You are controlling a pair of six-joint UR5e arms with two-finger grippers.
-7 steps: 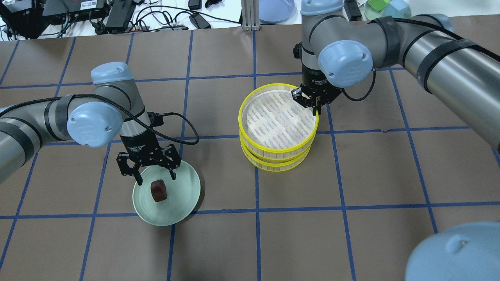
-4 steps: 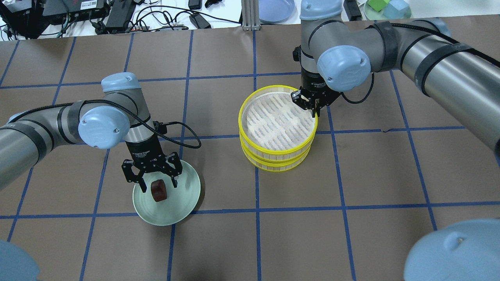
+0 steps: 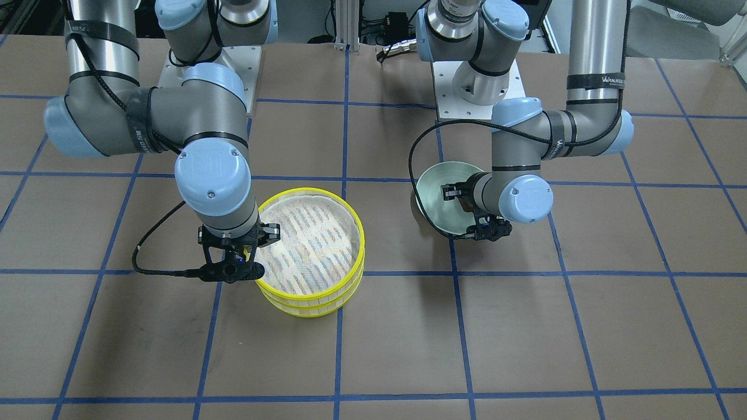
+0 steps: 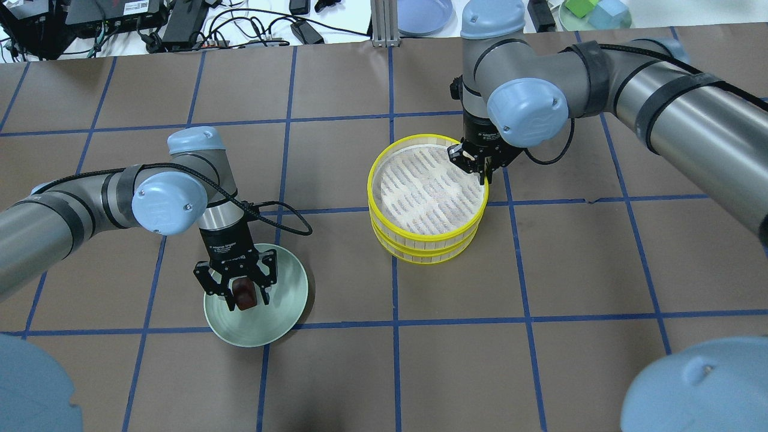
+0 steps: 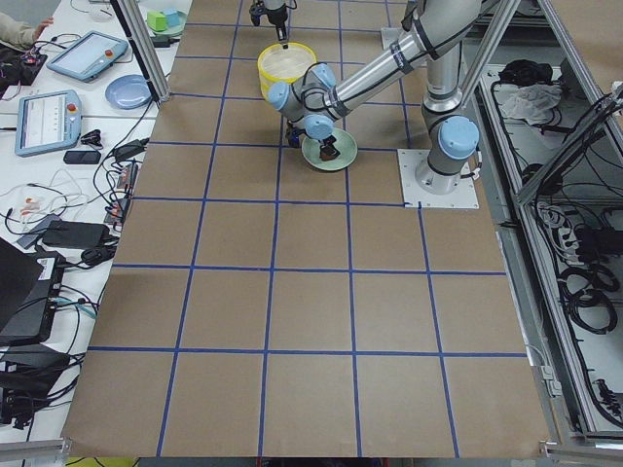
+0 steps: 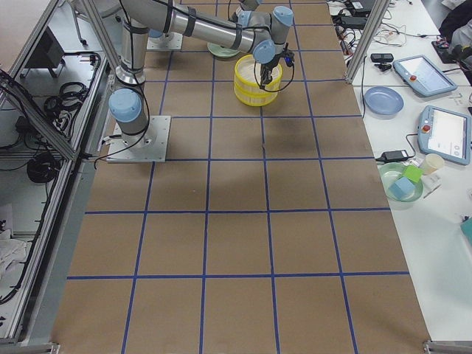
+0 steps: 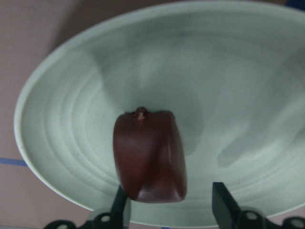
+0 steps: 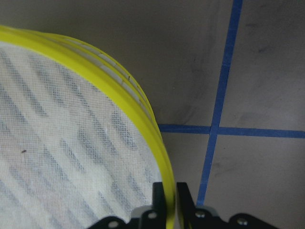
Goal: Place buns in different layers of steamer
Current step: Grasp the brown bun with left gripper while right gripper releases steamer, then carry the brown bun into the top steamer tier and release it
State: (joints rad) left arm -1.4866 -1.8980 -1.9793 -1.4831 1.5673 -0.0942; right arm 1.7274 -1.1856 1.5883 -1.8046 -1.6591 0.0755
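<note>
The dark reddish-brown bun (image 4: 243, 295) lies on a pale green plate (image 4: 283, 287) at the front left. My left gripper (image 4: 235, 296) is open and low over the plate, one finger on each side of the bun (image 7: 150, 157); the left finger (image 7: 121, 206) is close against it, the right one stands apart. The steamer is two stacked yellow-rimmed trays, top tray (image 4: 427, 187) on lower tray (image 4: 427, 257), at mid-table. My right gripper (image 4: 483, 174) is shut on the top tray's yellow rim (image 8: 119, 95) at its right edge. The top liner is bare. The cream-white bun is not in view.
Past the table's far edge are a blue plate (image 4: 423, 15), a green plate with coloured blocks (image 4: 594, 15), an aluminium post (image 4: 381, 24) and cables with electronics (image 4: 180, 24). Brown paper with blue tape lines covers the table.
My left gripper has moved toward the table's front and down, from behind the dark bun to straddling it. My right gripper stays clamped on the steamer rim, hardly moved.
</note>
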